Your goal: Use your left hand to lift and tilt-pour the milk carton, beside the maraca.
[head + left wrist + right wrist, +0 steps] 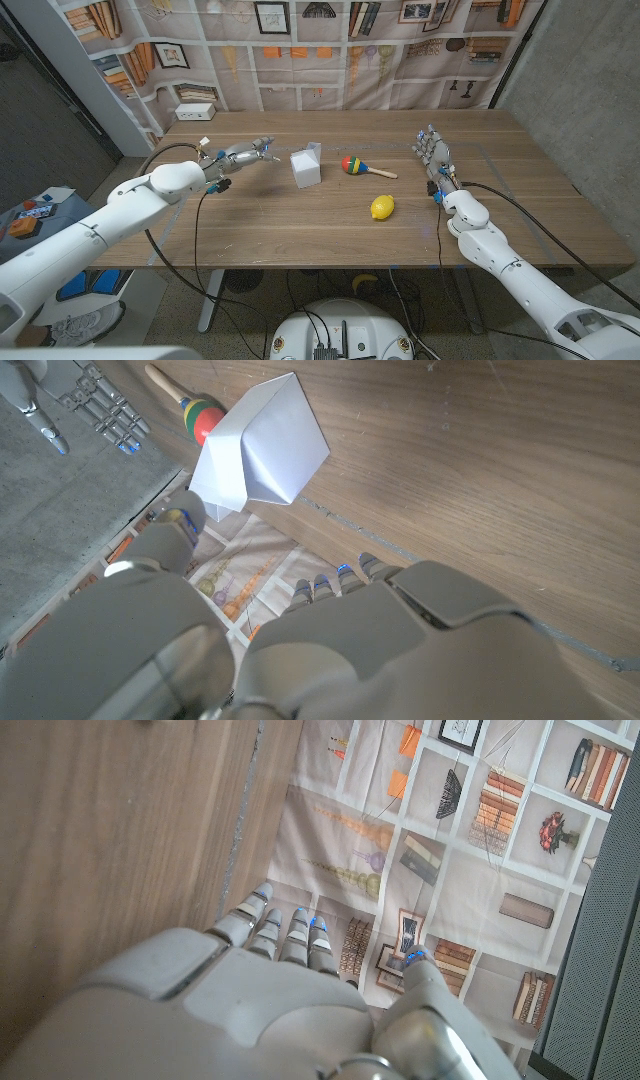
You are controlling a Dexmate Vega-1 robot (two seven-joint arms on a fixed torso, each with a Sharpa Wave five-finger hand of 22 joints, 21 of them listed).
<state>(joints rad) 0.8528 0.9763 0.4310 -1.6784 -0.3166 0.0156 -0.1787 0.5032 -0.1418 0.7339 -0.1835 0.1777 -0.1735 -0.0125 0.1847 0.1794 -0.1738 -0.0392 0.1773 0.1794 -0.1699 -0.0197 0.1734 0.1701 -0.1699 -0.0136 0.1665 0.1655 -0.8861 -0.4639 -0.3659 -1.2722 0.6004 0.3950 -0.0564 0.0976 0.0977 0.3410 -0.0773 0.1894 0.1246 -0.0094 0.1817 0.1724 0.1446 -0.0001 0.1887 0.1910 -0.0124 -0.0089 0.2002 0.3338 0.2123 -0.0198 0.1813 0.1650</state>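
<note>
Our left hand (243, 154), fingers apart and empty, hovers just left of the upright carton (306, 166).

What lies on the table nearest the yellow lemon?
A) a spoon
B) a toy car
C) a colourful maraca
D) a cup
C: the maraca, with its red, green and blue head, lies just beyond the lemon, right of the milk carton.

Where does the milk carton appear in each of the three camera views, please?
Head view: milk carton stands mid-table, between the left hand and the maraca.
Left wrist view: carton lies ahead of the fingers, untouched.
Right wrist view: not in it.
Shared landmark: the maraca beside the carton.
</note>
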